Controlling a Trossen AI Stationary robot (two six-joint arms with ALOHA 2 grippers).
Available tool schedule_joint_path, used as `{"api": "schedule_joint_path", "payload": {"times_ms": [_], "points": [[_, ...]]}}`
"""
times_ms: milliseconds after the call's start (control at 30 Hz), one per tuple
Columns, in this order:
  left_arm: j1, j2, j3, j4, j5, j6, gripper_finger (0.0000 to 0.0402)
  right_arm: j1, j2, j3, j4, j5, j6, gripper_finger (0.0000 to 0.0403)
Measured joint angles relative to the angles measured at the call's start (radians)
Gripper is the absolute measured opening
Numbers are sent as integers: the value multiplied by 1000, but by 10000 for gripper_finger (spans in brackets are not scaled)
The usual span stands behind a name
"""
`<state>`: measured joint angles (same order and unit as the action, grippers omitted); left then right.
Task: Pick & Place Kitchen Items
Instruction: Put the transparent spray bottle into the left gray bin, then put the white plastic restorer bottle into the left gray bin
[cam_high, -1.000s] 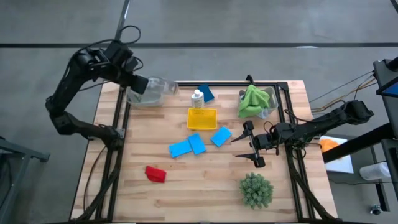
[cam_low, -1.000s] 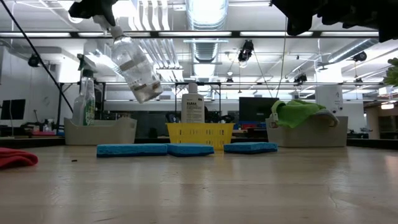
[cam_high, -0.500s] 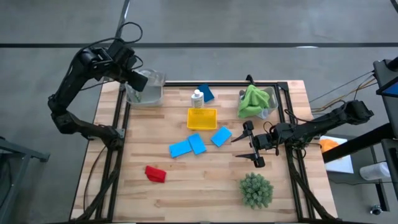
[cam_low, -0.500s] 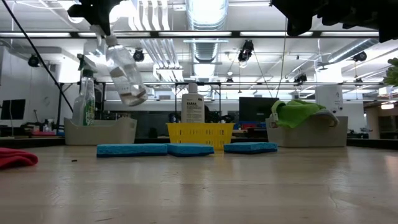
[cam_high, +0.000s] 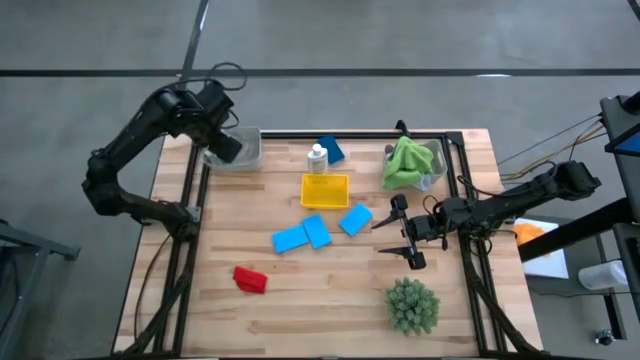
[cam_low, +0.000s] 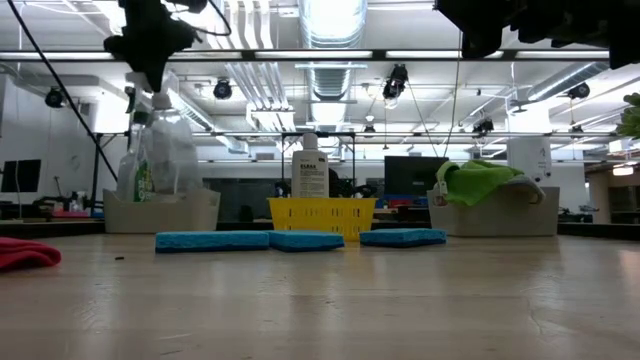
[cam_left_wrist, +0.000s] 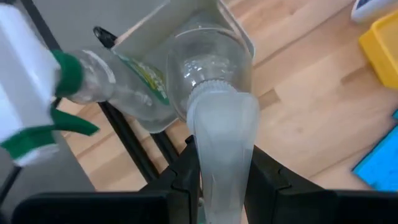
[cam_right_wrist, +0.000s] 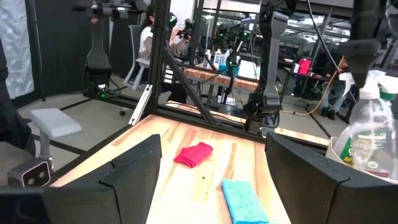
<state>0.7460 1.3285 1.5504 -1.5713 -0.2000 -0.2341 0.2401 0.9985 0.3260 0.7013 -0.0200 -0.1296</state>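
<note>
My left gripper (cam_high: 224, 146) is shut on a clear jar (cam_low: 176, 150) over the white bin (cam_high: 240, 160) at the table's far left. A clear spray bottle (cam_left_wrist: 118, 84) with a white trigger stands in that bin. My right gripper (cam_high: 396, 232) is open and empty, high over the table to the right of the blue sponges (cam_high: 303, 236). A small white bottle (cam_high: 318, 158) stands behind the yellow tray (cam_high: 325, 190). A red cloth (cam_high: 250, 279) lies near the front left. A green cloth (cam_high: 408, 162) lies in the far right bin. My left gripper pinches the jar's narrow top end (cam_left_wrist: 221, 121) between its two fingers (cam_left_wrist: 186, 177). The fingers come from above, pointing down. The jar hangs upright below them, its lower part inside the white bin (cam_left_wrist: 186, 18). Whether its bottom rests on the bin floor, I cannot tell.
A round spiky green plant (cam_high: 412, 305) stands at the near right, close to my right gripper. A third blue sponge (cam_high: 355, 219) lies just left of that gripper, and another blue one (cam_high: 331, 150) lies at the far edge. Bare wood lies along the near middle.
My left gripper has tipped from slanting to pointing down and has come down over the far left bin. The jar, which stuck out tilted toward the table's right, has swung upright and gone down into the bin beside the spray bottle.
</note>
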Motion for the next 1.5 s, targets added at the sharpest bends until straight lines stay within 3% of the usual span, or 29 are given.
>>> {"api": "schedule_joint_path", "payload": {"times_ms": [600,833,967,1500], "points": [[1,2,-71,0,35,77,82,0,0,0,0,0,0,283],[2,2,-50,0,5,100,212,0,0,0,1,0,0,283],[2,2,-37,0,-18,100,257,0,0,0,1,0,0,283],[0,-3,12,-1,-47,137,271,0,0,0,1,0,0,283]]}}
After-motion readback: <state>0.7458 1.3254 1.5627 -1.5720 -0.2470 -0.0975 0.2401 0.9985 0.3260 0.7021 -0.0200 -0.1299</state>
